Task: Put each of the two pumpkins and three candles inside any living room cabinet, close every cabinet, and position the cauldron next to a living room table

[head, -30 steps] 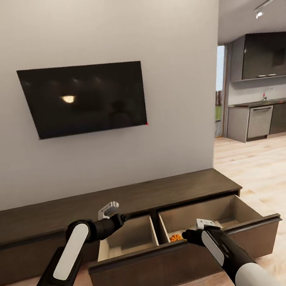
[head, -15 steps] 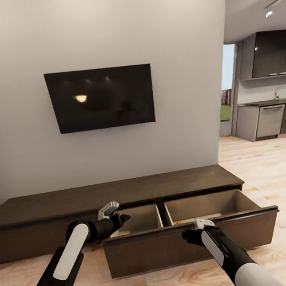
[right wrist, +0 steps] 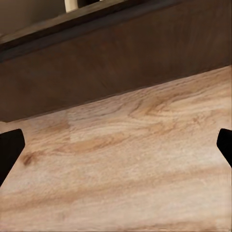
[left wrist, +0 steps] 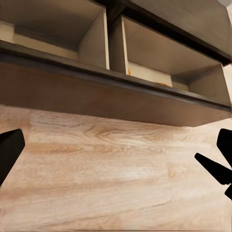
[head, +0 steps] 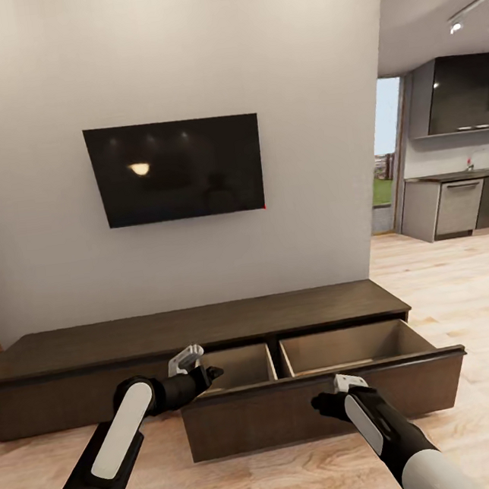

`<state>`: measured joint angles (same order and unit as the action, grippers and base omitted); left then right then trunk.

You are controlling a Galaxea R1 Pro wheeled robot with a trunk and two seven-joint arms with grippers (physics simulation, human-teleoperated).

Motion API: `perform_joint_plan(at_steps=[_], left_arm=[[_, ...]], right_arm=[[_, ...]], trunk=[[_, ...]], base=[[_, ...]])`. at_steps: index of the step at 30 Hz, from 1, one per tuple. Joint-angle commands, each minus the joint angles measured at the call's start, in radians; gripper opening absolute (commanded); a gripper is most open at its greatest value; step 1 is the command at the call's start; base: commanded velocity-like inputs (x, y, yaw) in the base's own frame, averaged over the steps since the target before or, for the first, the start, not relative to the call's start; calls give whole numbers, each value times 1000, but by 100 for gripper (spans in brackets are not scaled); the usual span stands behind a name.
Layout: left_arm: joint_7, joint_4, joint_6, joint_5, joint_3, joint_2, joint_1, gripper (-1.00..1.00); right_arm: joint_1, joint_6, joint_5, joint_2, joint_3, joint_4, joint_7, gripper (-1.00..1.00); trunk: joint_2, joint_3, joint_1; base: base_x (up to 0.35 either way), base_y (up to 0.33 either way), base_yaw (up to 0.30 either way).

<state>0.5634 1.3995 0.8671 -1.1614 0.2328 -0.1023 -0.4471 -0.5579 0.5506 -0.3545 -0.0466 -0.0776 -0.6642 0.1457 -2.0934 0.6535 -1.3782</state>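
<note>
Dark-brown cabinet (head: 209, 327) — drawer (head: 326, 407) pulled out, 2 pincers spread

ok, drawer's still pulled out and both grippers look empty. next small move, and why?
Probably roll further back from the open drawer front. The cabinet stands open, both grippers are open and empty, and the front sits just ahead of them.

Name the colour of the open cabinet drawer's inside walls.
Pale beige, against the dark-brown cabinet; clearest in the head view.

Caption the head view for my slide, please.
Both arms hover before the cabinet with its drawer pulled out below the TV.
</note>
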Motion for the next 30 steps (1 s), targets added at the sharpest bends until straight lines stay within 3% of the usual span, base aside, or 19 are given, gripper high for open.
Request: perform_joint_plan(at_steps=[1, 11, 23, 30], left_arm=[[10, 1, 0, -10, 2, -1, -1, 100], [10, 1, 0, -9, 2, -1, -1, 100], [11, 1, 0, -10, 2, -1, -1, 100], [12, 1, 0, -7, 2, -1, -1, 100]], right_arm=[[0, 3, -11, 1, -4, -2, 9, 100], [0, 3, -11, 1, -4, -2, 9, 100], [0, 3, -12, 1, -4, -2, 9, 100], [0, 2, -12, 1, -5, -2, 9, 100]], trunk=[[-1, 1, 1], [-1, 1, 1], [-1, 1, 1], [-50, 23, -26]], base=[[-259, 0, 0], [-287, 0, 0], [-88, 0, 0], [-3, 0, 0]])
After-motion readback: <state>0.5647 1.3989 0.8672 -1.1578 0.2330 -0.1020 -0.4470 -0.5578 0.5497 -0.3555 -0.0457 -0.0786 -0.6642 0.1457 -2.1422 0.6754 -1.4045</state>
